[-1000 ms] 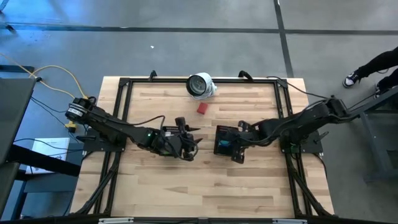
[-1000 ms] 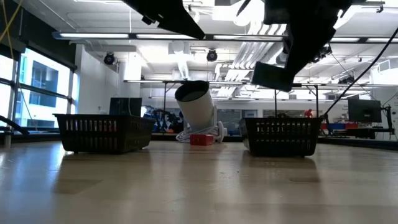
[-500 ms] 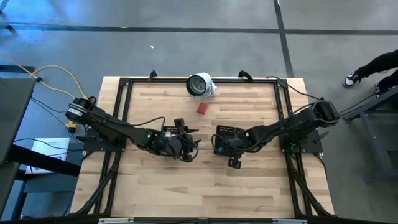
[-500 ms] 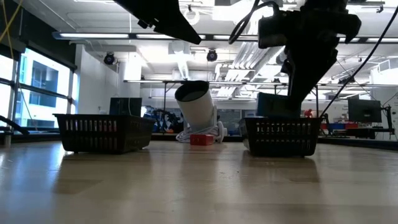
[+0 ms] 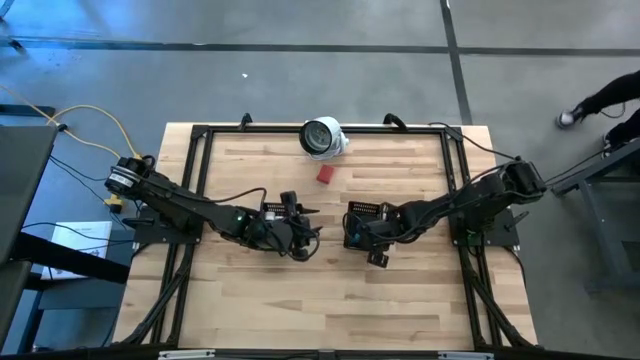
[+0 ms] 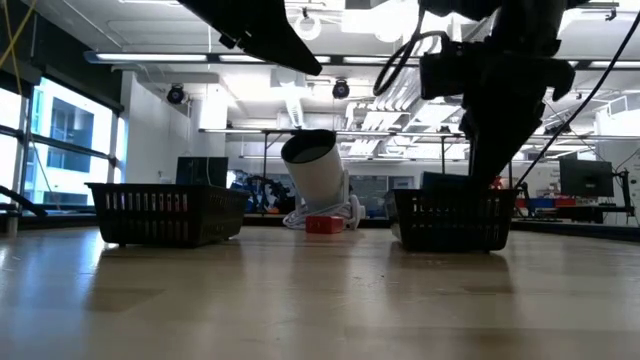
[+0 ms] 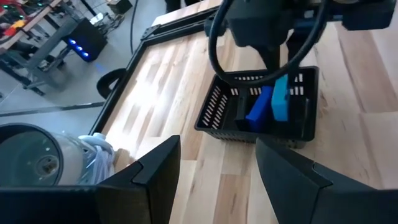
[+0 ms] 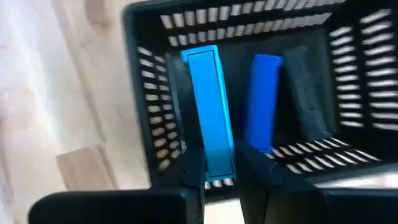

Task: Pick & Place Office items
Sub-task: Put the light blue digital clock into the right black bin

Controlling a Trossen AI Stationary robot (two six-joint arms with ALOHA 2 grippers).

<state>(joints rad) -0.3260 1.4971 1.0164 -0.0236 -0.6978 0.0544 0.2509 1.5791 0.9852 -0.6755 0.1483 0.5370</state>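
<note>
The right gripper (image 8: 214,171) pinches a teal eraser (image 8: 210,106) inside the right tray (image 7: 214,111). The left gripper (image 7: 217,168) hovers open and seemingly empty.

A light blue flat eraser-like piece (image 8: 210,112) stands on edge between the right gripper's (image 8: 219,163) nearly closed fingers, inside a black mesh tray (image 8: 149,118). Just beside it, farther from the fingers, a darker blue piece (image 8: 263,99) leans upright, with a dark grey piece (image 8: 305,99) next to that. A small red piece (image 5: 326,174) lies flat on the table, well apart from the gripper.
</note>
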